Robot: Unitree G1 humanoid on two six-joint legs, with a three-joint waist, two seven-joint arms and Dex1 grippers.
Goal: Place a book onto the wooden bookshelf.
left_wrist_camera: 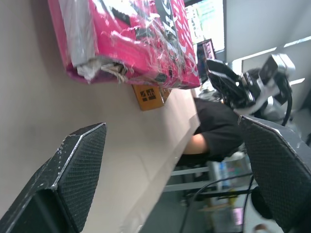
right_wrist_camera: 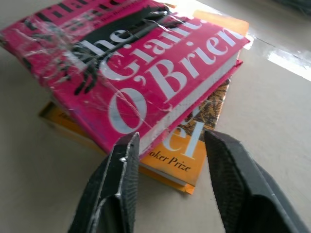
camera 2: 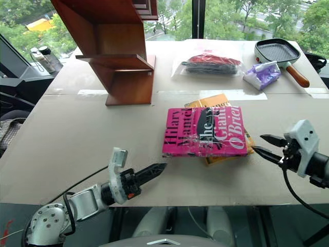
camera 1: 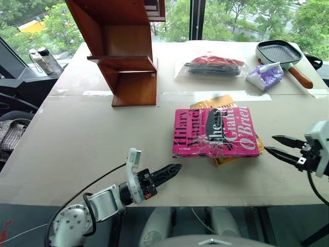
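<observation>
The hot-pink book (camera 1: 213, 131), wrapped in glossy plastic, lies flat on the table on top of a yellow-orange book (camera 1: 212, 102). The wooden bookshelf (camera 1: 128, 56) stands upright at the table's back left, apart from the books. My right gripper (camera 1: 271, 144) hovers just right of the pink book (right_wrist_camera: 146, 77), open, its fingers (right_wrist_camera: 124, 165) level with the book's near corner and holding nothing. My left gripper (camera 1: 170, 171) is low at the table's front edge, left of the books. It points toward them and is open wide (left_wrist_camera: 172, 126) with nothing in it.
At the back right of the table (camera 1: 77, 149) lie a square black frying pan (camera 1: 280, 53), a clear bag with red and black contents (camera 1: 213, 66) and a purple-white pouch (camera 1: 264, 75). Bottles (camera 1: 41, 57) stand off the table's left. A person in a dark top (left_wrist_camera: 214, 128) sits beyond the right side.
</observation>
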